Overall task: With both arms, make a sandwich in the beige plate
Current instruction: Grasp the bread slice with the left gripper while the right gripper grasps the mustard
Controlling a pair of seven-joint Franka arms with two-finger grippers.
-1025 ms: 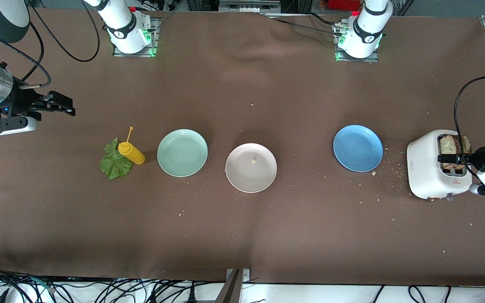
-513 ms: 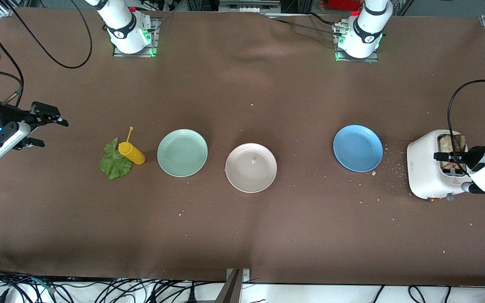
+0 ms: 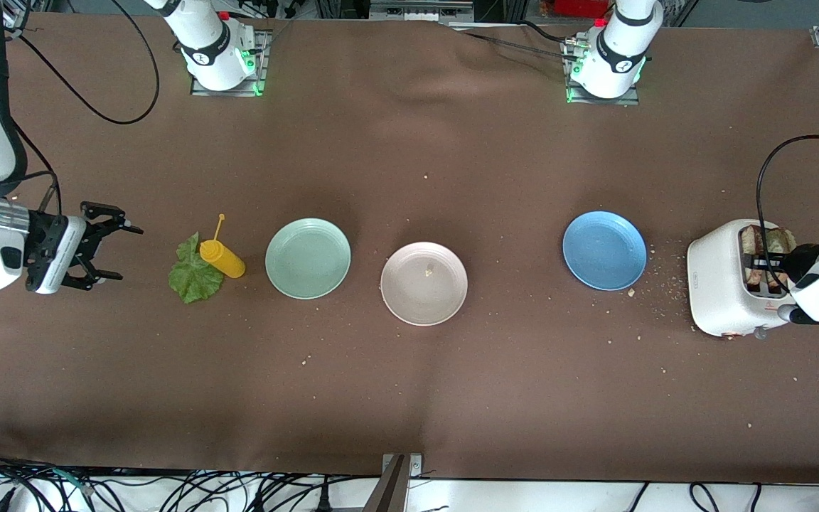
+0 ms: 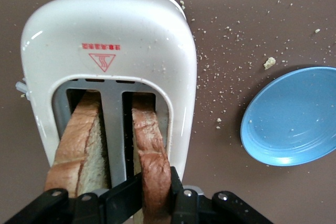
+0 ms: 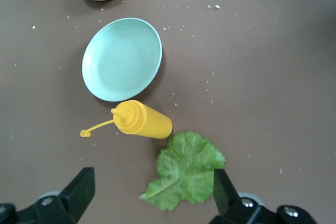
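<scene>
1. Toast slice (image 4: 149, 150): brown, crusted, standing upright in one slot of the white toaster (image 3: 719, 284), which sits at the left arm's end of the table, beside the blue plate (image 3: 604, 249). Likely light, stiff and brittle; crumbs around the toaster suggest it sheds easily. Best held by its upper edge, flat faces between the pads.
2. Second slice (image 4: 79, 145): paler, in the neighbouring slot, untouched.
3. Left gripper (image 4: 152, 192): over the toaster, its fingers pressed together on the upper edge of the brown slice.
4. Lettuce leaf (image 5: 184, 171): ruffled, flat on the cloth, touching the yellow sauce bottle (image 5: 144, 120), both beside the mint green plate (image 3: 308, 257) toward the right arm's end. Judged soft, limp, easily torn; an edge pinch seems safest.
5. Right gripper (image 3: 100, 245): over the bare cloth just beside the lettuce leaf, fingers spread apart, holding nothing.
6. Beige plate (image 3: 409, 299): between the mint green plate and the blue plate, bearing only a crumb.
</scene>
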